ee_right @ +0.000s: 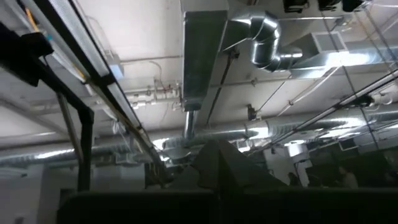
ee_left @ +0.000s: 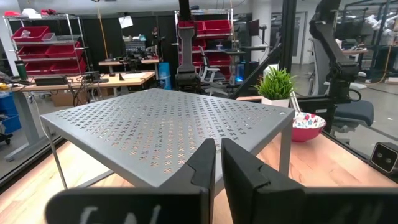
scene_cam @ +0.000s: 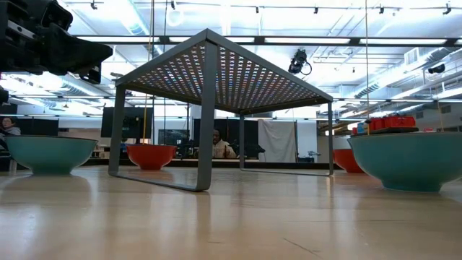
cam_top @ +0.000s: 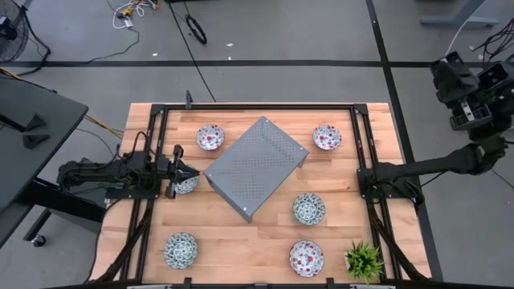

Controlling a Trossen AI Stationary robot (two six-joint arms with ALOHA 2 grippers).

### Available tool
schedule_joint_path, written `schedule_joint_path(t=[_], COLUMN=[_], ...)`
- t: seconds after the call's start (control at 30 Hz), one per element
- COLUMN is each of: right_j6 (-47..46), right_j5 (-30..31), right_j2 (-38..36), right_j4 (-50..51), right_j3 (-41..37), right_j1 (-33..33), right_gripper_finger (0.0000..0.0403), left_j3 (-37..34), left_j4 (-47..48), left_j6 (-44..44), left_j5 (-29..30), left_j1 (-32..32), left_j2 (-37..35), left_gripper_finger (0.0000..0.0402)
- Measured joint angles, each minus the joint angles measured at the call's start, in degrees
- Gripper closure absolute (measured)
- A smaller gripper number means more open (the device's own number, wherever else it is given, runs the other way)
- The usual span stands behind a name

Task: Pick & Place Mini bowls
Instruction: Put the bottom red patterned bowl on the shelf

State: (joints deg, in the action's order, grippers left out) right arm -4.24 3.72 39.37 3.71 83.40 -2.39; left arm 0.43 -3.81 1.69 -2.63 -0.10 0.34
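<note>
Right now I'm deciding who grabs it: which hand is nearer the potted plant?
Right. The right hand is folded back beyond the table's right edge, while the left hand sits across the table from the potted plant, past the gray rack.

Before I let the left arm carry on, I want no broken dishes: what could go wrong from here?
1. The left gripper sits over a teal bowl right beside the gray perforated stand; lifting or swinging could knock bowl or gripper against its edge or leg.
2. The gripper looks nearly shut; whether it holds the bowl's rim is unclear, so the bowl might slip.
3. A red bowl lies close behind.
</note>
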Motion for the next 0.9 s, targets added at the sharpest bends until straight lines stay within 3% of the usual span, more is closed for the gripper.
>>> schedule_joint_path(t=[0.37,0.63,0.9], right_j6=[-1.59,-2.43,-0.78], right_j5=[-8.06,-10.13,-18.13], right_j2=[9.9,16.24,21.37], right_j4=[19.02,31.64,41.55], right_j3=[17.16,28.96,37.96], right_j1=[0.0,0.0,0.0], right_gripper_finger=[0.0403,0.0403,0.0403], left_j3=[0.0,-0.02,0.0], left_j4=[0.0,0.0,0.02], left_j6=[0.0,0.0,0.0], left_j5=[0.0,-0.02,-0.02], left_j1=[0.0,0.0,0.0], left_j2=[0.01,0.02,0.02], left_gripper_finger=[0.0372,0.0372,0.0372])
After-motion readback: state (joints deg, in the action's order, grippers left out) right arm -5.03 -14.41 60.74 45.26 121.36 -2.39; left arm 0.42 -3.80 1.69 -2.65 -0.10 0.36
